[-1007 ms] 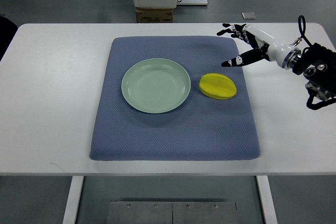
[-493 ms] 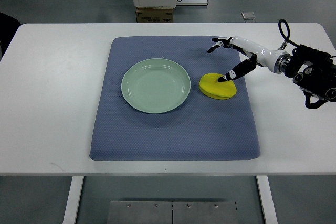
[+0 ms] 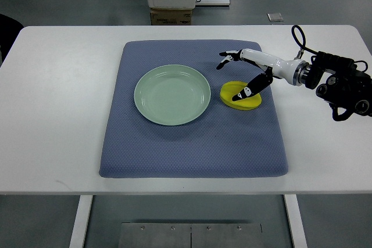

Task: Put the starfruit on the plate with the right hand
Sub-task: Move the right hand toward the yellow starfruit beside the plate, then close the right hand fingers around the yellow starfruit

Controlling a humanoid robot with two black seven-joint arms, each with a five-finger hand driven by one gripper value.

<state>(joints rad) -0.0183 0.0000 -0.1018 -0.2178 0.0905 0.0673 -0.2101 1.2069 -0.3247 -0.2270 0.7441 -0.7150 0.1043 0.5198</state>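
Observation:
A yellow starfruit [image 3: 246, 101] lies on the blue mat [image 3: 192, 161], just right of the pale green plate [image 3: 172, 94]. The plate holds nothing. My right hand [image 3: 235, 76] reaches in from the right edge and hovers over the starfruit. Its fingers are spread: the thumb [image 3: 244, 92] points down across the fruit's top, while the other fingers [image 3: 228, 58] extend past the fruit's far side. It grasps nothing. The left arm does not show.
The mat covers the middle of a white table [image 3: 58, 108]. A white cabinet base and a cardboard box [image 3: 171, 15] stand on the floor beyond the table's far edge.
My right hand has moved left and toward me from the mat's far right corner, and now sits over the starfruit with the thumb across it. The starfruit and plate have not moved.

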